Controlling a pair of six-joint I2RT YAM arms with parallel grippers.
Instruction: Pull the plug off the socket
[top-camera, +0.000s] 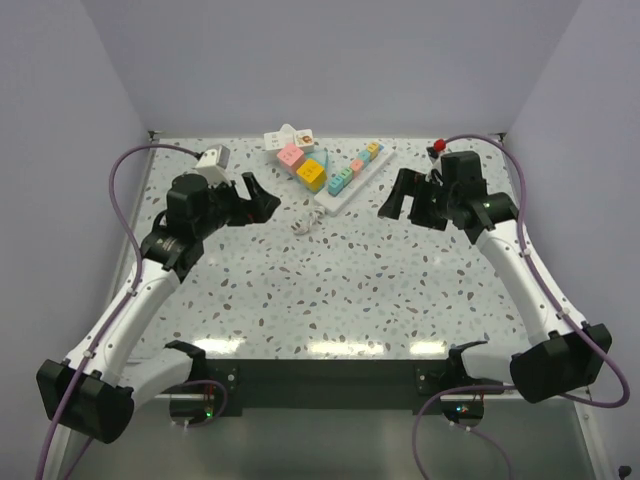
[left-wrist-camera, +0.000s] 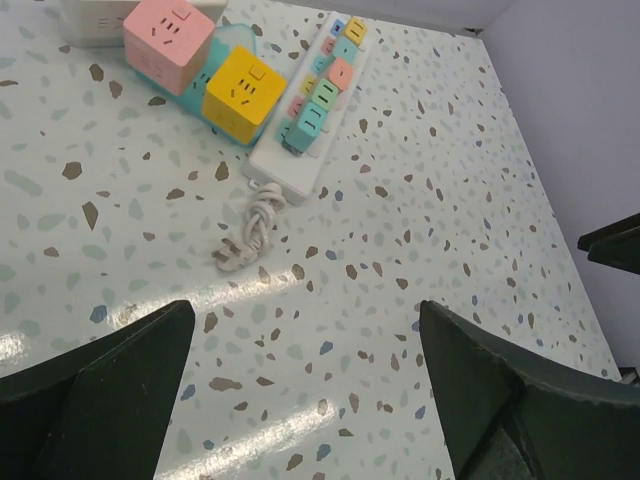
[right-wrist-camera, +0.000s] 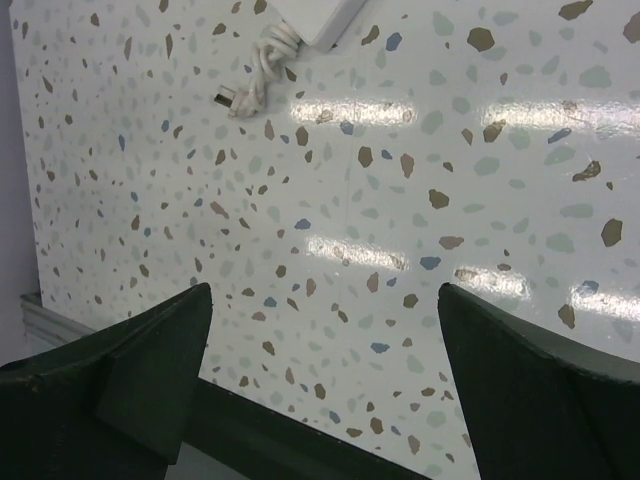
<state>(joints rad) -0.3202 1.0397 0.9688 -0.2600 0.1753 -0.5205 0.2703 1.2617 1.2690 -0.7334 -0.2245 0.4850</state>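
We are seeing left gripper (top-camera: 264, 198) and right gripper (top-camera: 392, 196) both hovering splayed, empty, one white power strip (left-wrist-camera: 284, 176), one pink cube socket (left-wrist-camera: 168, 40), one yellow cube socket (left-wrist-camera: 245, 92), one coiled cord (left-wrist-camera: 256, 222).

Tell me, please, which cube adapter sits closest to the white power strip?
The yellow cube adapter; the pink cube adapter lies farther from the power strip.

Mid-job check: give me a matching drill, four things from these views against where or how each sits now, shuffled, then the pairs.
1 pink cube
2 yellow cube
3 coiled cord
4 left gripper

A open, above the table
B bundled at the power strip's near end
C right beside the strip
D past the yellow cube, away from the strip

Pairs: 1-D, 2-C, 3-B, 4-A
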